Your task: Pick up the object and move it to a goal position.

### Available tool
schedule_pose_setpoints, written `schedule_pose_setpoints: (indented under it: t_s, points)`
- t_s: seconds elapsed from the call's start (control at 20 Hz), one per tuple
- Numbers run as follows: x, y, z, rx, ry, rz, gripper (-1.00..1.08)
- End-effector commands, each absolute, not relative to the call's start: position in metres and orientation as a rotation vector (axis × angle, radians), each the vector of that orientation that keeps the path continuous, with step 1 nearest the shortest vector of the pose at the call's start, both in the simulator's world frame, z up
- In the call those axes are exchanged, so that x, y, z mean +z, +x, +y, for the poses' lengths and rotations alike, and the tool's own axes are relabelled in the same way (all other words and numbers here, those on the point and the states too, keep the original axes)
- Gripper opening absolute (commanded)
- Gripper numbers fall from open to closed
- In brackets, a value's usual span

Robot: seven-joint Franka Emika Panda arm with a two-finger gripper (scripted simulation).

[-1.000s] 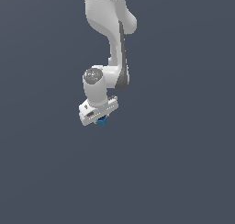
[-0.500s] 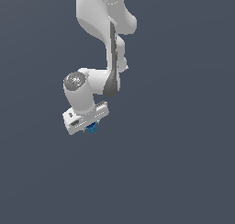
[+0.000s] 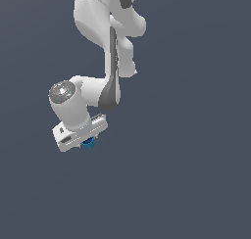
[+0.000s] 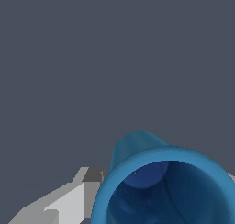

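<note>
White arm descends from the exterior frame's top centre to the gripper at lower left, jaws pinching the blue cup-like object, whose open mouth fills the wrist frame's lower right.

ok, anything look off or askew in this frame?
Nothing stands out. The blue cup sits tucked under the white gripper, apparently held; in the wrist view its open mouth faces the camera, with one finger beside it. No spill or damage shows. Only a plain grey backdrop surrounds the arm.
</note>
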State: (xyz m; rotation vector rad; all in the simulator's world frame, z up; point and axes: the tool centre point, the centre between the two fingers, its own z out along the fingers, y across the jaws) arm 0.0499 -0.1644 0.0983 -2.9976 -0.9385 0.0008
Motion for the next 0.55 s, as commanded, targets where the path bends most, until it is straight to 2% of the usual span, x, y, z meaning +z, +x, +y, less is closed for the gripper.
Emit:
schedule_pose_setpoints:
  t_s: [0.0, 0.5]
  points:
    - [0.101, 0.057, -0.169, 0.000, -2.998, -0.940, -1.00]
    - [0.105, 0.067, -0.176, 0.000, -2.998, -0.940, -1.00]
